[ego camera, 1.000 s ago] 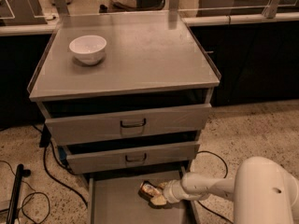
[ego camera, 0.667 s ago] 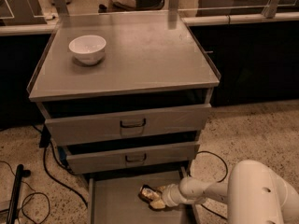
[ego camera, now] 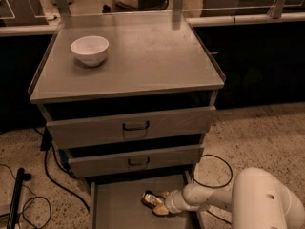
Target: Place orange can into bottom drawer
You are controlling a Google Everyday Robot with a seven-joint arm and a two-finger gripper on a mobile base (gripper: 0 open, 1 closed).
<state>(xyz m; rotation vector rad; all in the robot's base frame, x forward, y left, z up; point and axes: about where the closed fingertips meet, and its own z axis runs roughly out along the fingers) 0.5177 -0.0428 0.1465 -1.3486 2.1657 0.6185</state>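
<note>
The bottom drawer (ego camera: 116, 206) is pulled open at the foot of the grey cabinet. The orange can (ego camera: 150, 200) lies low over the drawer's floor, toward its right side. My gripper (ego camera: 160, 203) reaches into the drawer from the right on a white arm and is opening at the can's right end, with tan fingers (ego camera: 162, 210) above and below it. I cannot tell whether the can rests on the floor or hangs just over it.
The two higher drawers (ego camera: 136, 126) with dark handles are slightly ajar. A white bowl (ego camera: 89, 49) stands on the cabinet top (ego camera: 152, 61) at the back left. Black cables (ego camera: 52, 175) and a dark pole (ego camera: 14, 199) lie on the speckled floor to the left.
The gripper with the can has sunk a little lower into the bottom drawer. The drawers and the bowl have not moved.
</note>
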